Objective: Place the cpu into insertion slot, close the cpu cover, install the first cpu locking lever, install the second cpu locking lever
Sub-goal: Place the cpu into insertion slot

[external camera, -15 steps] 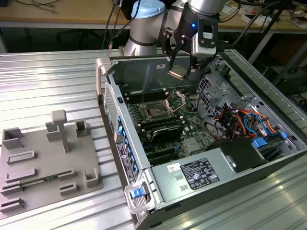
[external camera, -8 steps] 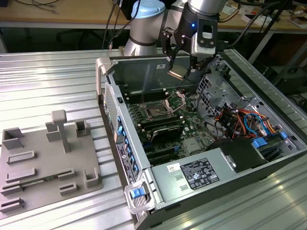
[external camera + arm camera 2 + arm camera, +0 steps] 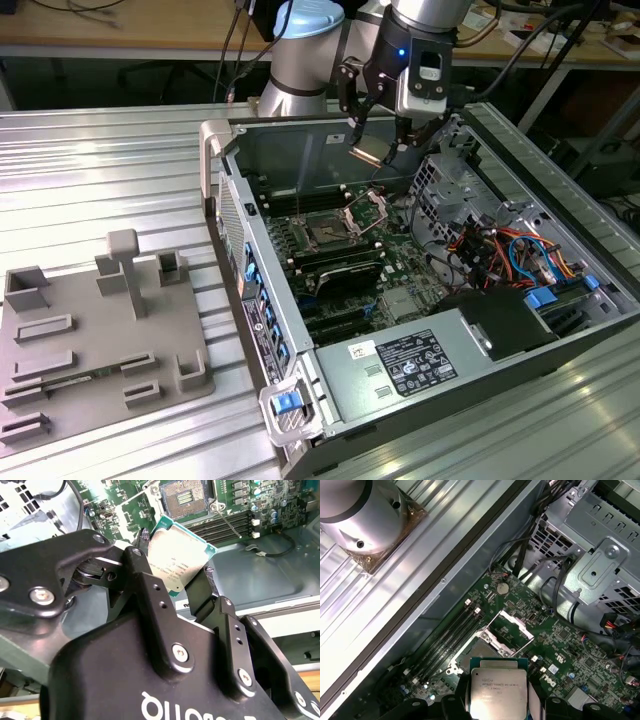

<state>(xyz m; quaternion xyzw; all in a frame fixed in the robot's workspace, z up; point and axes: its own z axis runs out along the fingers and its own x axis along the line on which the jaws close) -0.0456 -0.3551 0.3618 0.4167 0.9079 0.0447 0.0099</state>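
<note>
**Q:** Fig. legend: what carries the setup?

**A:** A ribbed metal table (image 3: 100, 170), slats running lengthwise. It is also seen in the first wrist view (image 3: 350, 625).

**Q:** What lies directly on it, w/ pos. rel. to the jaws?

**A:**
- (a) Open computer case (image 3: 262, 320), directly below the jaws.
- (b) Grey fixture plate (image 3: 100, 335) w/ raised blocks and slots. It is well apart from the jaws, toward the exterior view's left, just beside the case.
- (c) Robot base (image 3: 300, 70) on a brown pad (image 3: 417, 512), near the jaws, just outside the case wall.
</note>
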